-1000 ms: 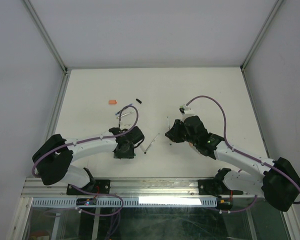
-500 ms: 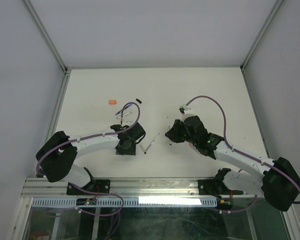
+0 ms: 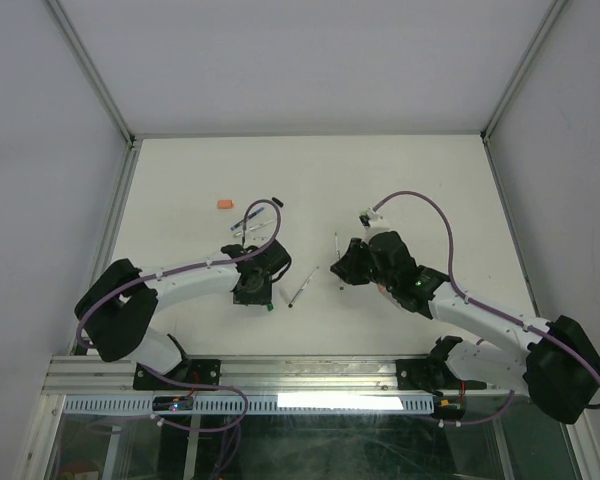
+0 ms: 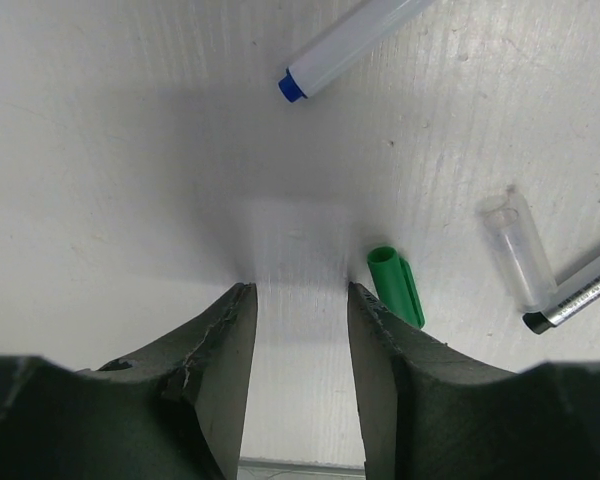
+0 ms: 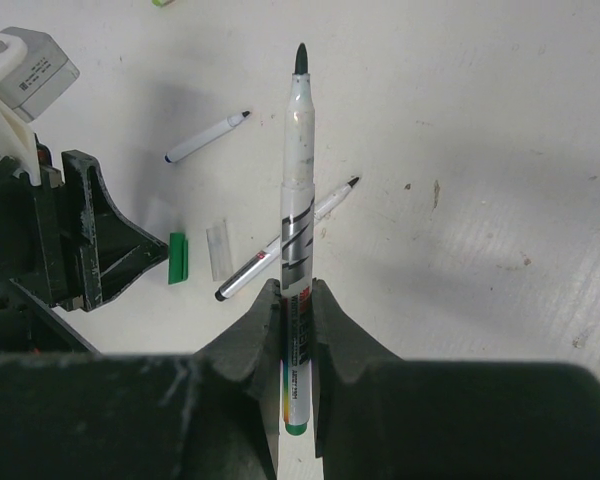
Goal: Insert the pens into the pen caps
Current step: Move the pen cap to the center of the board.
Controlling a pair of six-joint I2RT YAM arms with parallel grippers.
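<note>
My left gripper [image 4: 300,290] is open and empty, low over the table, with a dark green pen cap [image 4: 395,285] lying just outside its right finger. A clear cap [image 4: 520,250] and a black-tipped pen [image 4: 580,295] lie further right, and a white pen with a blue end [image 4: 350,45] lies ahead. My right gripper [image 5: 297,290] is shut on a white pen [image 5: 298,170] with a green end, its dark tip pointing away. The right wrist view also shows the green cap [image 5: 177,257] and a pen [image 5: 285,240] on the table. From above, the left gripper [image 3: 252,288] points down and the right gripper [image 3: 342,265] points towards it.
An orange cap [image 3: 223,204] and a black cap [image 3: 276,201] lie further back on the table. A small cluster of pens [image 3: 248,222] lies behind the left gripper. One pen [image 3: 300,287] lies between the two grippers. The left arm's cable loops over the cluster.
My left gripper has shifted slightly away from its base, and the green cap now shows at its near side. The right arm has held still with its pen.
</note>
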